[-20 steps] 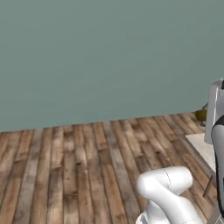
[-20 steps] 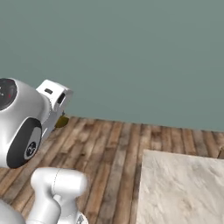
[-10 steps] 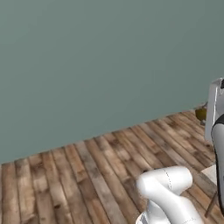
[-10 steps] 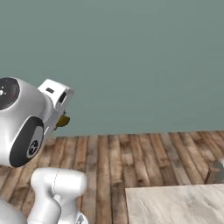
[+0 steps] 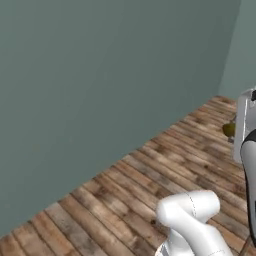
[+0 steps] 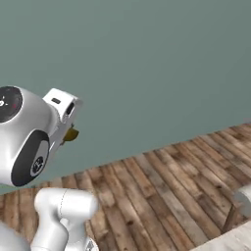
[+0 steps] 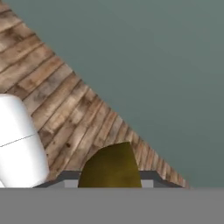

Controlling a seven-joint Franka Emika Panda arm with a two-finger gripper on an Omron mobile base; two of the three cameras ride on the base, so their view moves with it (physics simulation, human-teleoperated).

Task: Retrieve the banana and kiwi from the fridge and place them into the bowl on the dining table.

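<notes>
- The pincer (image 7: pixel 110 177) is gripping the small round yellow-green kiwi (image 7: pixel 110 167), raised above the brown wooden plank floor (image 5: pixel 150 180).
- The kiwi is showing beside the white hand, against the grey-green wall (image 6: pixel 147 63).
- A pale marble desk corner (image 6: pixel 230 241) is peeking in at lower right.

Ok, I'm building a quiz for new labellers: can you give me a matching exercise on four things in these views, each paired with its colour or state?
Things:
1. kiwi
2. wall
3. floor
4. arm

Colour or state:
a. brown wooden planks
b. plain grey-green
c. white and rounded
d. olive-yellow, held between the jaws

Pairs: 1-d, 2-b, 3-a, 4-c
</notes>
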